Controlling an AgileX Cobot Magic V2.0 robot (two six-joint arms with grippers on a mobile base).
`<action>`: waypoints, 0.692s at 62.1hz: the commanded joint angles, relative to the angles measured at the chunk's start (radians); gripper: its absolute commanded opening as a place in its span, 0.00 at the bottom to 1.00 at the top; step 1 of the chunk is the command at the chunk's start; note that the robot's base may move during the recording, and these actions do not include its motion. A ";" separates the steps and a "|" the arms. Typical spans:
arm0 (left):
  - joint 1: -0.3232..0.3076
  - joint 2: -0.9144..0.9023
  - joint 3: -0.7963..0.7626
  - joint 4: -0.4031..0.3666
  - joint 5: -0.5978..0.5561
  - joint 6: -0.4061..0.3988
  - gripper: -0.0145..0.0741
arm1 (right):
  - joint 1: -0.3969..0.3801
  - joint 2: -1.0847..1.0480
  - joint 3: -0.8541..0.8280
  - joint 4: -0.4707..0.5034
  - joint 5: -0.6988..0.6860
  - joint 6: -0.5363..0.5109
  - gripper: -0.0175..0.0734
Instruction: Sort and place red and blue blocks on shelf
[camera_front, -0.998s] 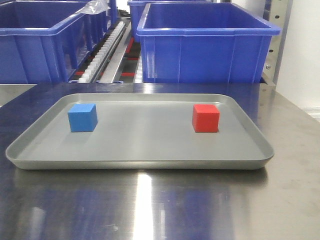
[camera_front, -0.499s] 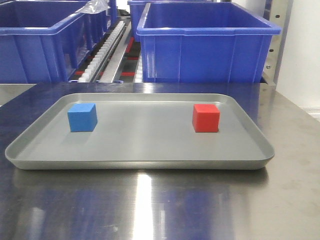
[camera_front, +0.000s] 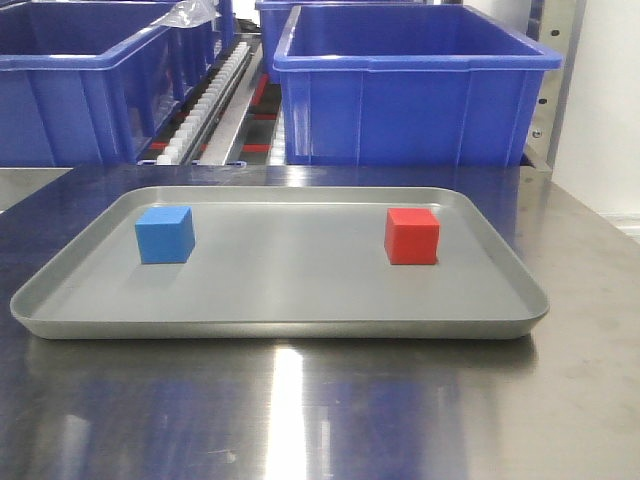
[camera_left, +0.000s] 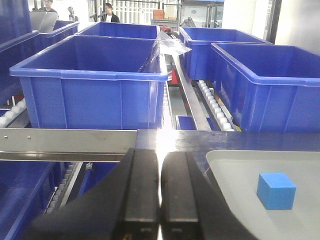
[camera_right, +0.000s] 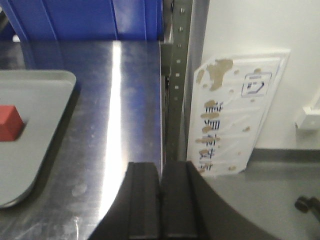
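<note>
Blue block (camera_front: 165, 234) sits on L side of grey tray (camera_front: 280, 326), red block (camera_front: 412, 236) on R side. They are well apart, each flat on one face, and nothing touches either. Tray rests on steel tabletop (camera_front: 300, 420). Shelf (camera_front: 208, 98) w/ white rollers runs behind, carrying big blue bins (camera_front: 415, 95).

Left gripper (camera_left: 160, 192): fingers (camera_left: 142, 190) pressed together, nothing between. Blue block lies fwd and to its right.
Right gripper (camera_right: 161, 200): likewise pressed together, empty. Red block is at far left edge of its view, partly cut off.

Handling (judgement only): cubes look small, matte, rigid, prob. light. Could be foam or painted wood, can't tell which. Matte faces should give decent friction, and they don't look fragile. Best hold is a pinch on two opposite vertical faces, centred at mid-height, jaws square to the faces (a corner-to-corner pinch would likely twist it out). Jaws must spread first. Tray floor looks smooth, so a glancing touch could slide a cube; approach straight down.
</note>
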 joint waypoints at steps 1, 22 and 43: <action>-0.001 -0.021 0.044 -0.006 -0.079 0.001 0.30 | 0.002 0.063 -0.055 -0.015 -0.096 -0.001 0.24; -0.001 -0.021 0.044 -0.006 -0.079 0.001 0.30 | 0.114 0.278 -0.168 -0.262 -0.013 0.494 0.24; -0.001 -0.021 0.044 -0.006 -0.079 0.001 0.30 | 0.326 0.676 -0.368 -0.306 0.122 0.511 0.29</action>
